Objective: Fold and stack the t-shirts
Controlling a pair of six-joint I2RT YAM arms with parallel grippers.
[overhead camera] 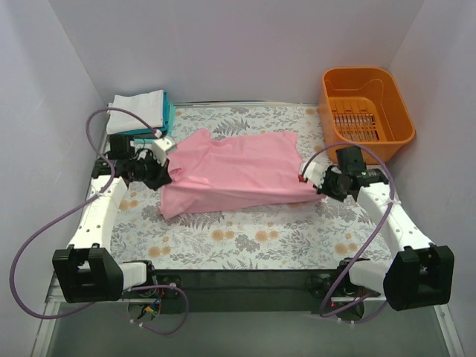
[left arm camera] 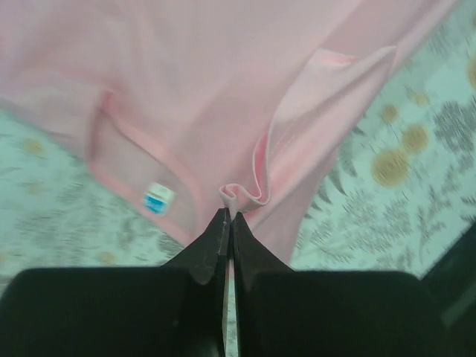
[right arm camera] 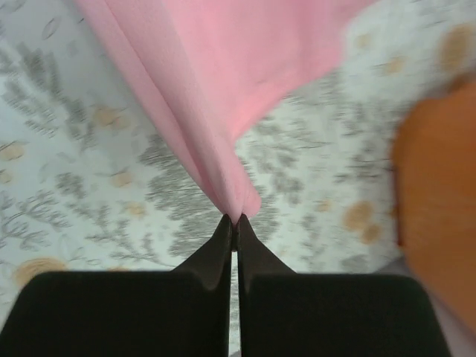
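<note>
A light pink t-shirt (overhead camera: 234, 172) lies stretched across the middle of the flower-patterned table. My left gripper (overhead camera: 168, 175) is shut on its left edge; in the left wrist view the jaws pinch a fold of pink cloth (left arm camera: 239, 195) beside the collar and a small blue label (left arm camera: 158, 198). My right gripper (overhead camera: 306, 178) is shut on the shirt's right corner, and the right wrist view shows the pink cloth (right arm camera: 239, 201) running up from the closed tips. A folded white t-shirt (overhead camera: 136, 111) lies on a folded teal t-shirt (overhead camera: 168, 113) at the back left.
An orange plastic basket (overhead camera: 367, 111) stands at the back right, close behind my right arm; its wall (right arm camera: 435, 201) fills the right side of the right wrist view. White walls enclose the table on three sides.
</note>
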